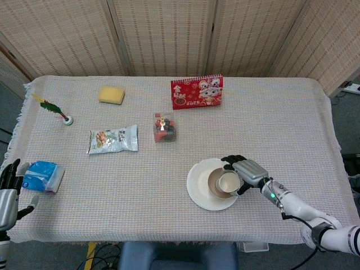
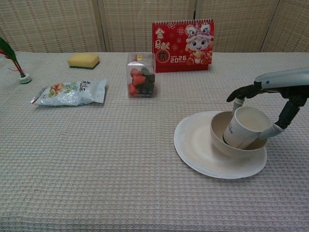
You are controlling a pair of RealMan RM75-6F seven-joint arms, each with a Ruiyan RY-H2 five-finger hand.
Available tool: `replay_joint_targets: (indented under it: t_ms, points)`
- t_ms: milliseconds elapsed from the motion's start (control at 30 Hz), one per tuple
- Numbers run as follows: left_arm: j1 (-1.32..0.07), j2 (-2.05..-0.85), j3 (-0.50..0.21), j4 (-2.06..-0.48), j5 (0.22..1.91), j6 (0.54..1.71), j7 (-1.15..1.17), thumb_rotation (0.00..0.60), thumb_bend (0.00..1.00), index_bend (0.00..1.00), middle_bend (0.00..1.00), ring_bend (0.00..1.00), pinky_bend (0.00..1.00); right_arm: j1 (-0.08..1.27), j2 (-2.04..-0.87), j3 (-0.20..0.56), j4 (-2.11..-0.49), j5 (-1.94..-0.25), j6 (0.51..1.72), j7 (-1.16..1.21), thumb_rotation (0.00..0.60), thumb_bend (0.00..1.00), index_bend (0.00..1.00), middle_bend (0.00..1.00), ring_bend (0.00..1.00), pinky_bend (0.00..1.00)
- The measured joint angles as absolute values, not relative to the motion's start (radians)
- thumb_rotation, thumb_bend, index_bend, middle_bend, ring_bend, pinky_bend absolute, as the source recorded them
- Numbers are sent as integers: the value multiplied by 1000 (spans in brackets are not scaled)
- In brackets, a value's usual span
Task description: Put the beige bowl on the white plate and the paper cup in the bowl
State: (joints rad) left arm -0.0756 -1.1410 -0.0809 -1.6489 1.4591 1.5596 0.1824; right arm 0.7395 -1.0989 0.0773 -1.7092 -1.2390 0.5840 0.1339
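The white plate [image 1: 198,188] [image 2: 198,147] lies on the table's right front part. The beige bowl [image 1: 215,185] [image 2: 221,137] stands on the plate's right half. Inside the bowl sits the white paper cup [image 1: 228,182] [image 2: 244,127], tilted, its mouth facing up and right. My right hand [image 1: 246,171] [image 2: 270,96] holds the cup, fingers around its rim and side. My left hand [image 1: 8,190] shows only in the head view, at the table's left front corner, fingers apart and holding nothing.
A blue packet [image 1: 44,175] lies beside the left hand. Further back are a snack bag [image 1: 112,139] [image 2: 71,92], a clear box of red pieces [image 1: 164,127] [image 2: 141,76], a yellow sponge [image 1: 111,94] [image 2: 83,60], a red calendar [image 1: 197,91] [image 2: 183,45] and a feathered shuttlecock [image 1: 58,111] [image 2: 14,63].
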Motion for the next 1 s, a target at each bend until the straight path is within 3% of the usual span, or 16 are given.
replay_joint_targets:
  t_ms: [233, 433, 533, 767, 1000]
  points:
    - [-72, -1137, -83, -1650, 1460, 1563, 175, 600, 342, 0, 0, 0, 259, 765, -1116, 73, -1707, -1150, 582, 64, 600, 252, 411, 54, 0, 0]
    - [-71, -1136, -83, -1649, 1465, 1567, 170, 600, 342, 0, 0, 0, 259, 790, -1125, 70, -1705, -1108, 558, 44, 600, 158, 113, 2, 0, 0]
    - [-71, -1135, -84, -1647, 1466, 1568, 166, 600, 342, 0, 0, 0, 258, 795, -1122, 73, -1712, -1100, 558, 42, 600, 143, 37, 0, 0, 0]
    - [-72, -1136, -86, -1643, 1463, 1563, 162, 600, 342, 0, 0, 0, 259, 785, -1059, 88, -1770, -1115, 584, 59, 600, 123, 2, 0, 0, 0]
    - [-74, -1143, -84, -1643, 1467, 1560, 178, 600, 342, 0, 0, 0, 259, 717, -912, 107, -1865, -1211, 664, 146, 600, 108, 2, 0, 0, 0]
